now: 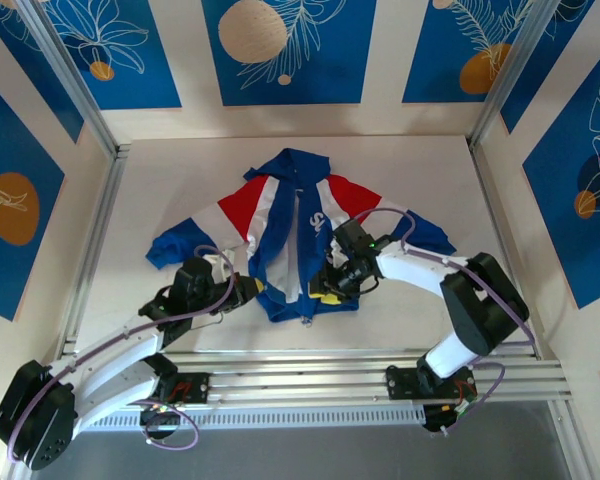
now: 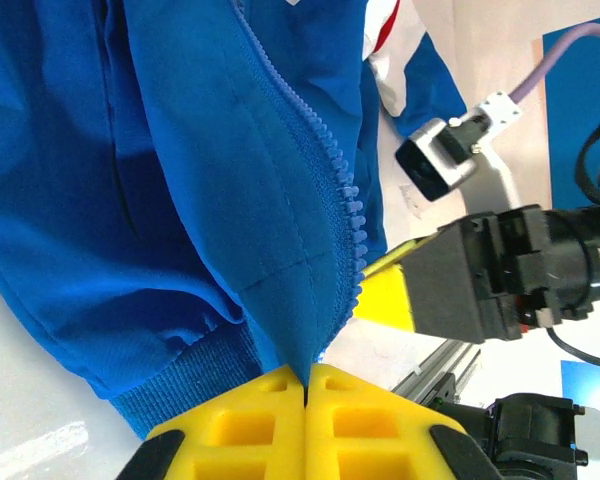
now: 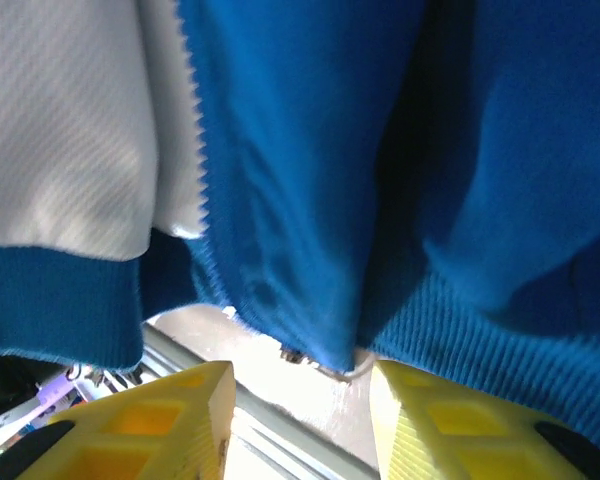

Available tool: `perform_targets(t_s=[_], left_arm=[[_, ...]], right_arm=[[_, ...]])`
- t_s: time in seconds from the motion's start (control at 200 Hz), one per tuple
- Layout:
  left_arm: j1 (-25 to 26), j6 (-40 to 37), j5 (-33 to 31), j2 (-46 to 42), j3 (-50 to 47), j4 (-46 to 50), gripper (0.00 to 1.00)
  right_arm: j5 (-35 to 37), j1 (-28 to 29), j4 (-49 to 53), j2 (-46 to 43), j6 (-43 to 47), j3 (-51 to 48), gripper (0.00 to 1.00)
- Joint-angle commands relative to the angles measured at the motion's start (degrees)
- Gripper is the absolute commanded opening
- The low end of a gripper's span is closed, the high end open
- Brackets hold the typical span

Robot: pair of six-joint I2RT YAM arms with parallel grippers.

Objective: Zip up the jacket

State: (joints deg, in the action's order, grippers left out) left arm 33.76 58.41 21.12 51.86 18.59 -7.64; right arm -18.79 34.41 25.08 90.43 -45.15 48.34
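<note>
Pinching the jacket [image 1: 280,215] hem — left pincer [image 2: 307,378], elbow bent.

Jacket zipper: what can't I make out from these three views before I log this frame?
- Top view: the jacket hem, covered by the left arm and right arm; a small metal bit shows between them.
- Left wrist view: how much fabric the shut left tool pinches, hidden inside its grip.
- Right wrist view: the small metal bit at the hem, above the open right tool, too blurred to identify.
</note>
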Motion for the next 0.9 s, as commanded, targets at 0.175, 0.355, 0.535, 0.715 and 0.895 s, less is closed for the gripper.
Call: perform_targets(t_s=[0.175, 0.355, 0.535, 0.715, 0.895], left_arm=[[-0.7, -0.7, -0.1, -2.0, 0.1, 2.3, 0.00], [-0.7, -1.9, 0.1, -1.5, 1.6, 3.4, 0.00], [-0.7, -4.7, 0.9, 2.1, 5.2, 5.4, 0.00], [-0.5, -5.2, 2.8, 8.0, 8.0, 1.7, 0.00], [-0.6, -5.1, 2.5, 10.2, 8.7, 0.0, 0.00]], right_arm=[[0.1, 0.3, -0.8, 2.3, 1.7, 3.3, 0.23], [3.8, -1.4, 5.2, -4.8, 6.4, 6.5, 0.03], [11.0, -5.4, 26.2, -7.1, 20.7, 20.4, 0.00], [19.4, -4.0, 42.7, -2.2, 30.0, 34.9, 0.00], [11.7, 4.2, 44.3, 8.1, 27.5, 42.9, 0.13]])
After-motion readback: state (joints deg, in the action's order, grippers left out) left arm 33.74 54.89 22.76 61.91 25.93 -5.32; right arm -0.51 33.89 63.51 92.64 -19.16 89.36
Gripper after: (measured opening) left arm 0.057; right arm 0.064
